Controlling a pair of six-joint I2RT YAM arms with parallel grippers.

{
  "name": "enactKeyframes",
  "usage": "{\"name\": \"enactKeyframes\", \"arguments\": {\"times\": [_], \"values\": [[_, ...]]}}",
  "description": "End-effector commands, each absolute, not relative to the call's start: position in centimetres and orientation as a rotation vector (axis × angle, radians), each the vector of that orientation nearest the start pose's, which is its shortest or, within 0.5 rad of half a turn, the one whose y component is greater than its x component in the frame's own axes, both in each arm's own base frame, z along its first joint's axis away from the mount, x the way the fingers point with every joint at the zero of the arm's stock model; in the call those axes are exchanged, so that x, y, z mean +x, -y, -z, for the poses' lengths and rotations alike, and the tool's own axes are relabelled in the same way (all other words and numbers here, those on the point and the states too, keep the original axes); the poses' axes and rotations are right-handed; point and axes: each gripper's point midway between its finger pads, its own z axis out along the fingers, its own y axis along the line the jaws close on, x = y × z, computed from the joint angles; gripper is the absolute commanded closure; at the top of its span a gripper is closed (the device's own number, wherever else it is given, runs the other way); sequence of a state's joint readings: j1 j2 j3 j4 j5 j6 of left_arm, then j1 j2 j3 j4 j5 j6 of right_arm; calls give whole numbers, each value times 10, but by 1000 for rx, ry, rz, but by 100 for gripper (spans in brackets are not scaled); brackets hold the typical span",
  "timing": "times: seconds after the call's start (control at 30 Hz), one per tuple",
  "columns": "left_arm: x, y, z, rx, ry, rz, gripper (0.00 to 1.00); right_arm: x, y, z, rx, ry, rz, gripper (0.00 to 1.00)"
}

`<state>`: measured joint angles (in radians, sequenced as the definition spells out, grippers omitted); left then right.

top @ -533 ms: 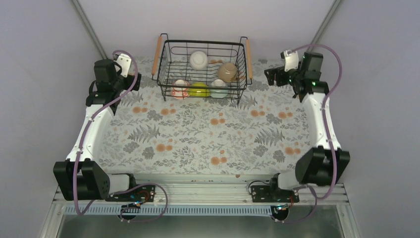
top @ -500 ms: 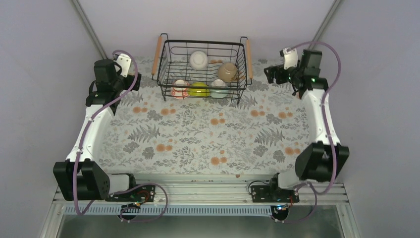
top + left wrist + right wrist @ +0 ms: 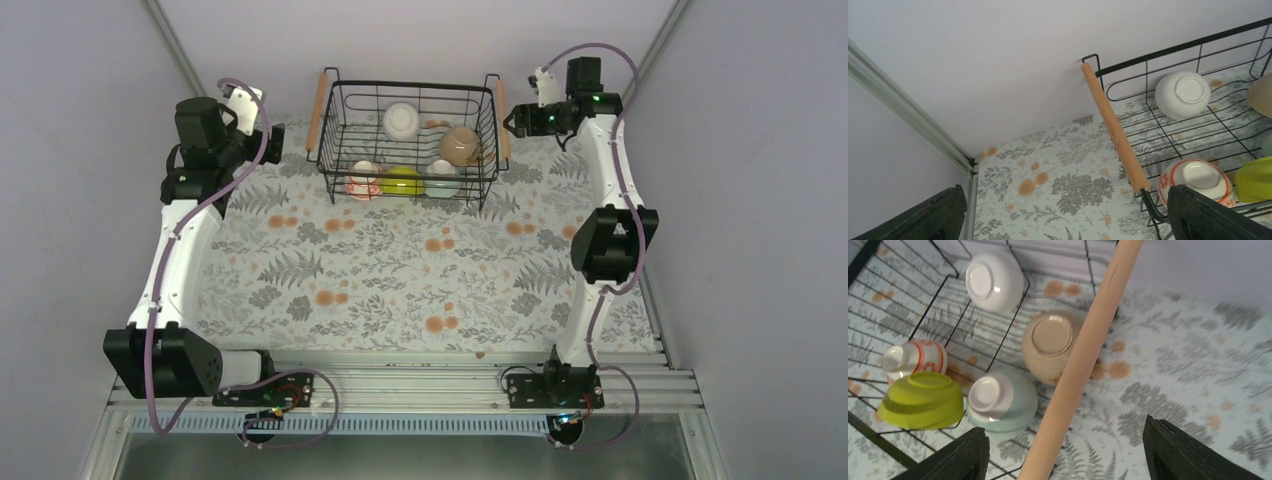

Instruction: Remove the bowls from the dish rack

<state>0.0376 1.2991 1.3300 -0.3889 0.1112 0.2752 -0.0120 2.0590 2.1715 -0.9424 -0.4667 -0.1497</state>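
Dish rack [image 3: 410, 86] sits hard against the back wall [image 3: 420, 40]. Its long axis runs left-right, open top up, and its two wooden handles run near-far.

Left claw [image 3: 272, 143] hangs outside the rack's left end, fingers spread wide, nothing in them. Left handle [image 3: 1115, 132] is ahead of it and to its right, floral cloth [image 3: 1048, 185] lies below it, and the left wall [image 3: 878, 165] is close on its other side.

Right claw [image 3: 1063, 440] is at the rack's right end near the back corner, jaws apart, grasping nothing. Right handle [image 3: 1083, 355] crosses between its fingers in the wrist view; cannot tell if the fingers are down at its level. A wide stretch of cloth lies behind both claws, toward the bases.

The top view gives bowl positions only; the right wrist view gives their pose. White bowl [image 3: 993, 282] and tan bowl [image 3: 1050, 342] are foot up, the tan one just beside the handle under the right claw. Patterned bowl [image 3: 915, 360], yellow-green bowl [image 3: 923, 400] and mint bowl [image 3: 1003, 400] sit in a row, tilted, bases showing.

The left wrist view shows the white bowl whole and the patterned one partly hidden by a finger; the others are cut by the frame edge.
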Motion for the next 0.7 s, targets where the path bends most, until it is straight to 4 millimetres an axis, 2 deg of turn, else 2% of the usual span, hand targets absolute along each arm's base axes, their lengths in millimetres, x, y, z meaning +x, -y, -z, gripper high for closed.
{"name": "enactKeyframes", "arguments": {"times": [0.0, 0.2, 0.37, 0.5, 0.67], "values": [[422, 12, -360, 358, -1893, -57, 0, 520, -96, -236, -359, -2438, -631, 25], [423, 28, -369, 448, -1870, 11, 0, 519, -110, -209, -380, -2486, -700, 26], [428, 42, -366, 489, -1885, 55, 0, 517, -124, -198, -405, -2505, -746, 37], [429, 51, -362, 506, -1887, 72, 0, 513, -124, -194, -405, -2523, -731, 52], [425, 66, -362, 547, -1887, 96, 0, 491, -119, -198, -422, -2542, -704, 55]]}}
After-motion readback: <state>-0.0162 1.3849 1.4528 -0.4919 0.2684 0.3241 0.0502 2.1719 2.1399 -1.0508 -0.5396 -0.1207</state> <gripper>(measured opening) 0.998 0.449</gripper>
